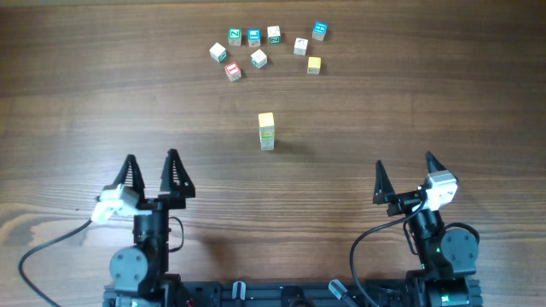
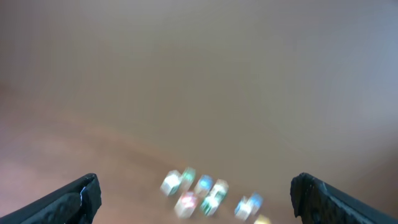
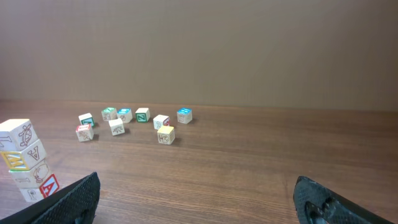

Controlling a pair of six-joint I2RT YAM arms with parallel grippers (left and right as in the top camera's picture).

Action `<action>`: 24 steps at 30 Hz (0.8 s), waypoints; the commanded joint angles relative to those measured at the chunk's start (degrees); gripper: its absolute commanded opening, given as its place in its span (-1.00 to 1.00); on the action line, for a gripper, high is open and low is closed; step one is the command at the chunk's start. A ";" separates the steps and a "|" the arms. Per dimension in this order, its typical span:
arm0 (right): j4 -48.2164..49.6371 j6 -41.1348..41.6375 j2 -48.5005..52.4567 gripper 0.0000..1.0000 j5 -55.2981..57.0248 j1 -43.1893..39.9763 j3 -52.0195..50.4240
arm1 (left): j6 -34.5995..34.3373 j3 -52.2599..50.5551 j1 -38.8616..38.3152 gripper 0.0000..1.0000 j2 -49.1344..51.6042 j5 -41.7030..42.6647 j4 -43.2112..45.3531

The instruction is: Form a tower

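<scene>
Standing alone in the middle of the table (image 1: 409,94), the tower (image 1: 267,132) shows a yellow top face from overhead. The right wrist view catches it at the left edge: four pale letter cubes, one wide, each twisted a little against the next, the column not quite straight. Nothing is touching it. Out at the far side, well apart from it, the loose cubes (image 1: 258,58) lie scattered in a small cluster, nine of them, with a yellowish one at the right end. The left wrist view is blurred and gives them only as coloured smears. Near side now: left gripper (image 1: 152,158) on the left, jaws spread wide and empty; right gripper (image 1: 403,162) on the right, likewise released, holding nothing.
</scene>
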 commanded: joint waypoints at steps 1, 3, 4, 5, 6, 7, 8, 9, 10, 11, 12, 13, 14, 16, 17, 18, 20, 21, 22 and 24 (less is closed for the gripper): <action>0.31 0.79 -0.52 0.99 1.01 -0.33 -0.07 | 0.31 -1.42 0.52 1.00 -0.61 -0.33 -3.63; 0.31 0.79 -0.52 0.99 1.01 -0.33 -0.04 | 0.31 -1.40 0.52 1.00 -0.61 -0.33 -6.95; 0.31 0.81 -0.52 0.99 1.01 -0.33 -0.07 | 0.28 -1.40 0.50 1.00 -0.61 -0.33 -11.13; 0.31 0.79 -0.52 0.99 1.01 -0.33 -0.04 | 0.48 -1.40 0.50 1.00 -0.55 -0.11 -13.44; 0.31 0.79 -0.52 1.00 1.03 -0.33 -0.04 | 0.48 -1.40 0.46 1.00 -0.07 -0.15 -13.35; 0.31 0.79 -0.52 1.00 1.03 -0.33 -0.07 | 0.48 -1.40 0.46 1.00 0.13 -0.11 -13.35; 0.31 0.79 -0.52 1.00 1.01 -0.33 -0.07 | 0.48 -1.40 0.46 1.00 0.15 -0.13 -13.29; 0.31 0.79 -0.52 0.99 1.03 -0.33 -0.04 | 0.48 -1.40 0.46 1.00 0.15 -0.13 -13.29; 0.31 0.79 -0.52 1.00 1.03 -0.33 -0.07 | 0.48 -1.40 0.46 1.00 0.15 -0.13 -13.29; 0.28 0.79 -0.52 0.99 1.01 -0.33 -0.04 | 0.48 -1.40 0.46 1.00 0.15 -0.13 -13.29; 0.31 0.79 -0.52 0.98 1.03 -0.33 -0.07 | 0.48 -1.40 0.46 1.00 0.15 -0.13 -13.29; 0.31 0.79 -0.52 0.99 1.03 -0.33 -0.07 | 0.48 -1.40 0.46 1.00 0.15 -0.13 -13.29; 0.28 0.79 -0.52 0.99 1.01 -0.33 -0.07 | 0.48 -1.40 0.46 1.00 0.15 -0.13 -13.29; 0.31 0.79 -0.52 0.99 1.01 -0.33 -0.07 | 0.48 -1.40 0.46 1.00 0.15 -0.13 -13.29; 0.31 0.79 -0.52 1.00 1.01 -0.33 -0.07 | 0.48 -1.40 0.46 1.00 0.15 -0.13 -13.29; 0.31 0.76 -0.52 1.00 1.03 -0.33 -0.07 | 0.48 -1.40 0.46 1.00 0.15 -0.13 -13.29; 0.31 0.79 -0.52 0.99 1.03 -0.33 -0.07 | 0.48 -1.40 0.46 1.00 0.15 -0.13 -13.29; 0.31 0.79 -0.52 0.97 1.01 -0.33 -0.07 | 0.48 -1.40 0.46 1.00 0.15 -0.13 -13.29; 0.31 0.79 -0.52 0.99 1.03 -0.33 -0.07 | 0.48 -1.40 0.46 1.00 0.15 -0.13 -13.29; 0.28 0.79 -0.52 1.00 1.03 -0.33 -0.07 | 0.48 -1.40 0.46 1.00 0.15 -0.13 -13.29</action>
